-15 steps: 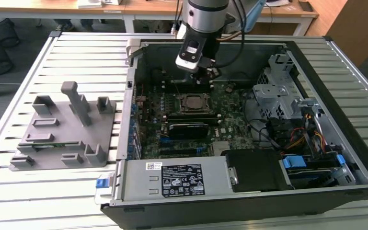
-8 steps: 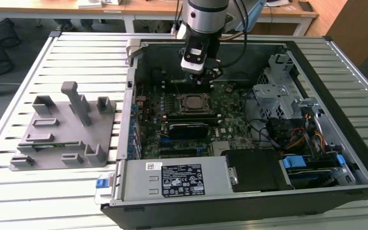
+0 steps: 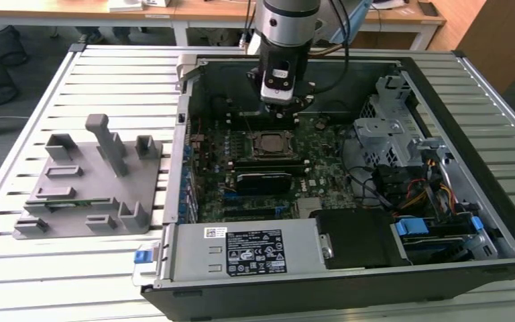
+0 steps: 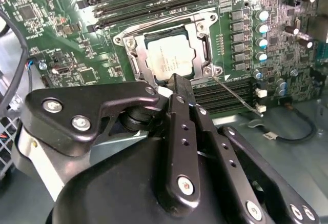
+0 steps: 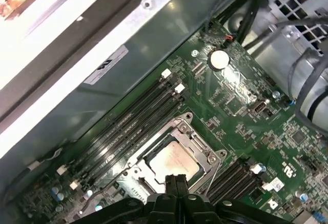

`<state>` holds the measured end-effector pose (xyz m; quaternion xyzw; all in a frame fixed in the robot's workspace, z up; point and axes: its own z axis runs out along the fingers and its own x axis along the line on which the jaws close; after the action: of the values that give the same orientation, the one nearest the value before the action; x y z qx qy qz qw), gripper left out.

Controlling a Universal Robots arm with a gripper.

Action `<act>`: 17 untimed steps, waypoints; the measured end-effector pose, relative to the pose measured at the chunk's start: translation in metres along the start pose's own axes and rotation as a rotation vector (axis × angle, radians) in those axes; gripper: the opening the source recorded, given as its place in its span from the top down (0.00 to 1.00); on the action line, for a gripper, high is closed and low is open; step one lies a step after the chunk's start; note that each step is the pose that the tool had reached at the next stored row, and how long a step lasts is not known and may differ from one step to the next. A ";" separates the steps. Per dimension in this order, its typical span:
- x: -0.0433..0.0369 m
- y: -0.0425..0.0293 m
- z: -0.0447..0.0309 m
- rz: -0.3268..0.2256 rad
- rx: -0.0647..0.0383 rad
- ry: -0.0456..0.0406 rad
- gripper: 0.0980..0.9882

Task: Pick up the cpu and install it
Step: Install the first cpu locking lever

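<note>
Black jaws (image 4: 179,88) pressed together, empty, partly hiding cpu (image 4: 169,60) in socket frame (image 4: 205,42).

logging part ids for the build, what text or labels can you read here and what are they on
black label on the power supply: print too small to read.
white sticker on the same unit: unreadable.
white label on the case wall: blurred.
cpu top: faint marks, unreadable.
</note>
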<state>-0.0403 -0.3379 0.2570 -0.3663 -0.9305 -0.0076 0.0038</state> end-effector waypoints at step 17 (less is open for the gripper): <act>-0.0010 0.0010 0.0008 -0.303 0.000 -0.0025 0.99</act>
<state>-0.0388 -0.3379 0.2562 -0.2218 -0.9751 -0.0078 0.0014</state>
